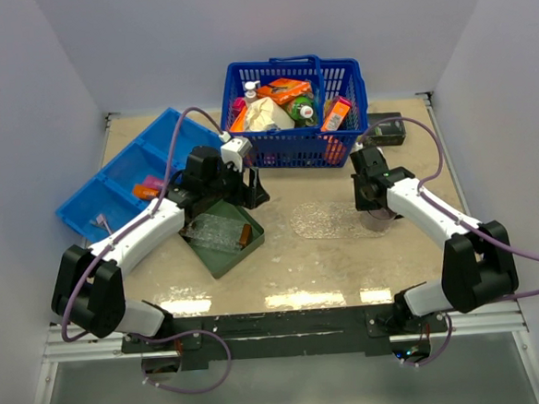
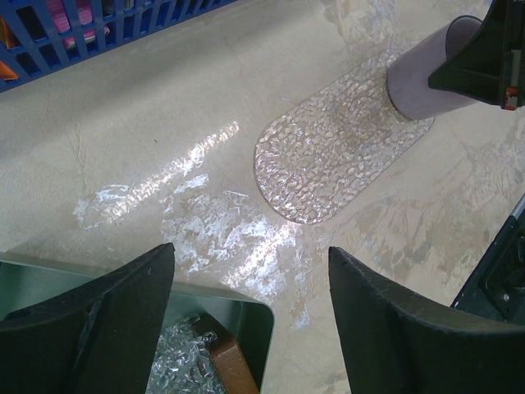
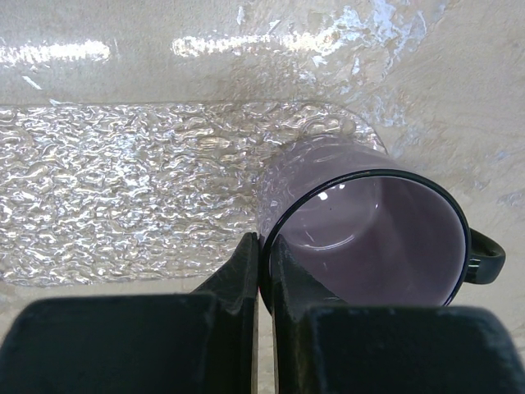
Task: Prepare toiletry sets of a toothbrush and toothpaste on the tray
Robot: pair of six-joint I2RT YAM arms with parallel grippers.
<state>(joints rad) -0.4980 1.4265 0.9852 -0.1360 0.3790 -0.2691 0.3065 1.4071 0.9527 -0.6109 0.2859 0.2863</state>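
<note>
The left arm (image 1: 151, 231) hides the far left end of the tray (image 1: 218, 233). The right hand (image 3: 264, 267) partly covers the far rim of the purple mug (image 3: 369, 230).

Desk centre open between green tray (image 1: 232, 260) and purple mug (image 1: 379, 220), right fingers (image 3: 244, 275) clamped on its rim; only clear mat (image 1: 322, 221) lies there. Blue basket (image 1: 294, 149) blocks far edge, blue bin (image 1: 163, 140) far-left corner.

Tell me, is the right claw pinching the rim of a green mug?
Nearly. The right gripper does pinch the rim, but the mug is purple, not green; the right wrist view shows it plainly.
</note>
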